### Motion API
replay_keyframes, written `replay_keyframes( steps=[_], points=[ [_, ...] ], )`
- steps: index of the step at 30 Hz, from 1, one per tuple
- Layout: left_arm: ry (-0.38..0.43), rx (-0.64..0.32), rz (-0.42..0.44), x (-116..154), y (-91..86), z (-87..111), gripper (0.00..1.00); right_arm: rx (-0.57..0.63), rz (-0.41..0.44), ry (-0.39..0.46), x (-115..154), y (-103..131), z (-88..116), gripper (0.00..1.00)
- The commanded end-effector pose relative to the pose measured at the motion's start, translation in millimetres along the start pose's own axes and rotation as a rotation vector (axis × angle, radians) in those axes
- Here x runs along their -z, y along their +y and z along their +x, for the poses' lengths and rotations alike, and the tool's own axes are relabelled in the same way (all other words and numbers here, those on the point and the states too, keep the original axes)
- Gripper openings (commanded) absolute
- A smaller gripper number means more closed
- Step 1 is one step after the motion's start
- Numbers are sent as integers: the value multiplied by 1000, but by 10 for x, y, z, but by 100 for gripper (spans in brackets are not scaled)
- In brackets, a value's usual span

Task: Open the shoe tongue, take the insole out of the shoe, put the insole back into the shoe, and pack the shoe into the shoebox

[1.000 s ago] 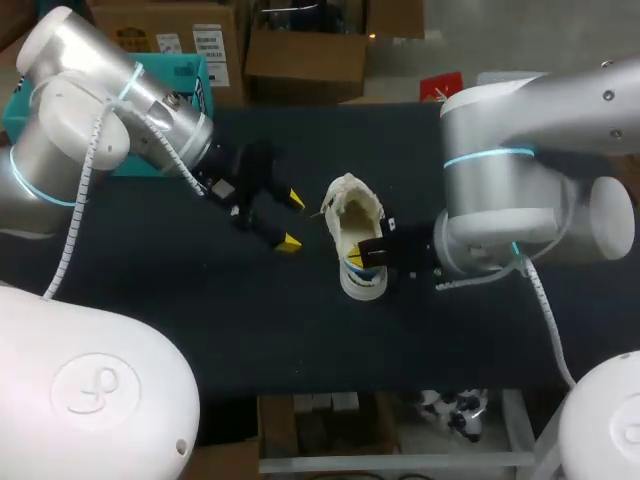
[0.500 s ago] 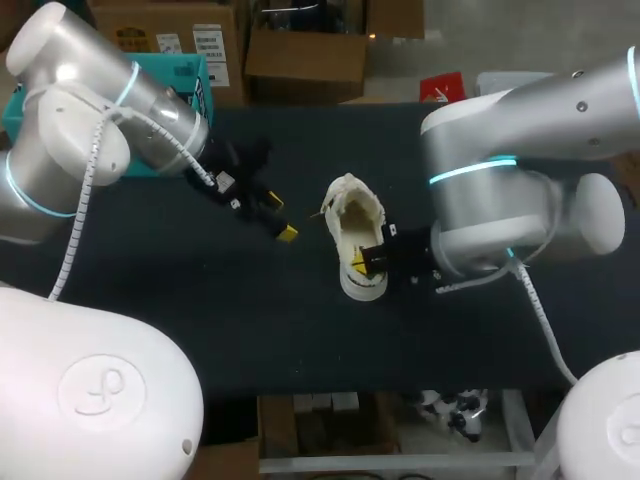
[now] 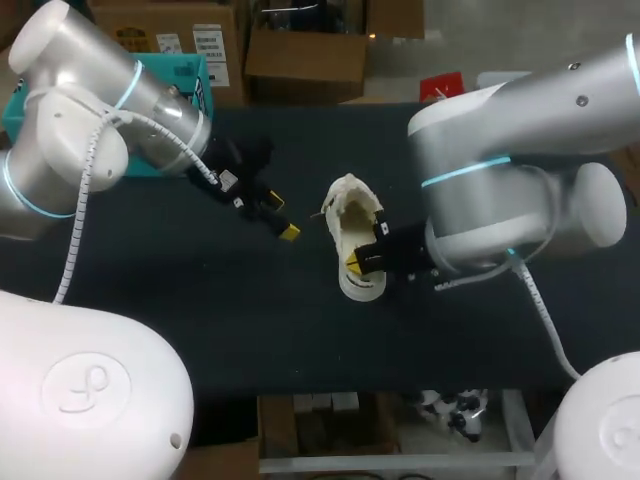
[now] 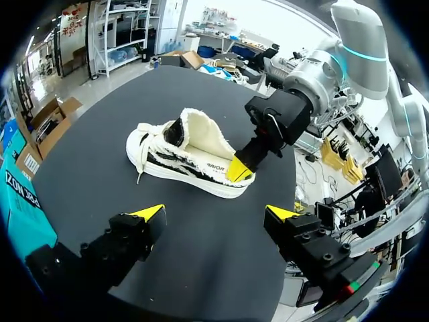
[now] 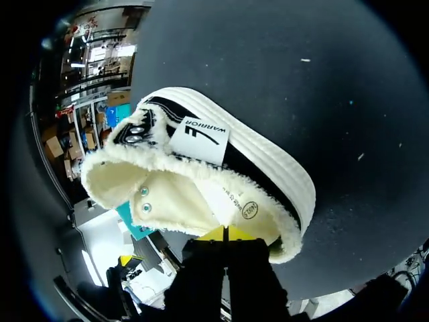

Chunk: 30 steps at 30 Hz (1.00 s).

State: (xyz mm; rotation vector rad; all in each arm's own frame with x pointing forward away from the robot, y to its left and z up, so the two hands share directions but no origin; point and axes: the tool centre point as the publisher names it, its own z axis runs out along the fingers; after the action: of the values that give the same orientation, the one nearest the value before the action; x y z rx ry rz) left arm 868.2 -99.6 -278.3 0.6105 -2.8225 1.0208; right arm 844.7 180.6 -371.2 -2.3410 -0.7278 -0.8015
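Right claw, tips pressed together with no visible hold, at the heel opening of the shoe just ahead; it should probably open and back away from the shoe; beyond, left claw wide open, empty.

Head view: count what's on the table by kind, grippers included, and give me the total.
Shoe: 1
Grippers: 2, the left gripper and the right gripper
Total: 3
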Motion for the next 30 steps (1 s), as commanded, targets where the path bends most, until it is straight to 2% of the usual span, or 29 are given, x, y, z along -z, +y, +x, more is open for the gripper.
replay_keyframes(
  steps=[1,4,5,6,7,8,18,21,22,24,25,27,28,29,30],
  points=[
    [-7,11,-9,-12,-5,25,100,22,59,19,353,85,9,0],
    [-25,69,-14,-23,-24,91,100,47,121,31,448,139,31,0],
    [-48,103,-13,-20,-29,112,100,60,156,38,479,160,42,13],
    [-85,125,-31,-22,-37,119,100,75,214,54,514,185,57,39],
    [-85,125,-31,-22,-37,119,100,78,255,66,550,209,75,100],
    [-85,125,-31,-22,-37,119,100,71,314,82,589,238,94,100],
    [-85,125,-31,-22,-37,119,100,71,314,82,589,238,94,100],
    [-91,197,-69,-138,-31,162,100,108,437,107,710,495,8,100],
    [-92,219,-80,-173,-31,172,100,73,386,84,762,540,11,100],
    [-109,291,-94,-244,-42,169,100,116,448,62,869,590,45,100],
    [-118,325,-106,-282,-47,162,100,110,428,62,927,614,56,100],
    [-154,410,-110,-336,-65,164,100,179,492,36,1020,655,99,100],
    [-159,452,-116,-352,-79,162,100,175,476,18,1042,663,111,100],
    [-225,491,-138,-364,-103,156,100,212,503,-23,1061,663,151,100],
    [-225,491,-138,-364,-103,156,100,239,545,-50,1069,651,181,100]
  ],
)
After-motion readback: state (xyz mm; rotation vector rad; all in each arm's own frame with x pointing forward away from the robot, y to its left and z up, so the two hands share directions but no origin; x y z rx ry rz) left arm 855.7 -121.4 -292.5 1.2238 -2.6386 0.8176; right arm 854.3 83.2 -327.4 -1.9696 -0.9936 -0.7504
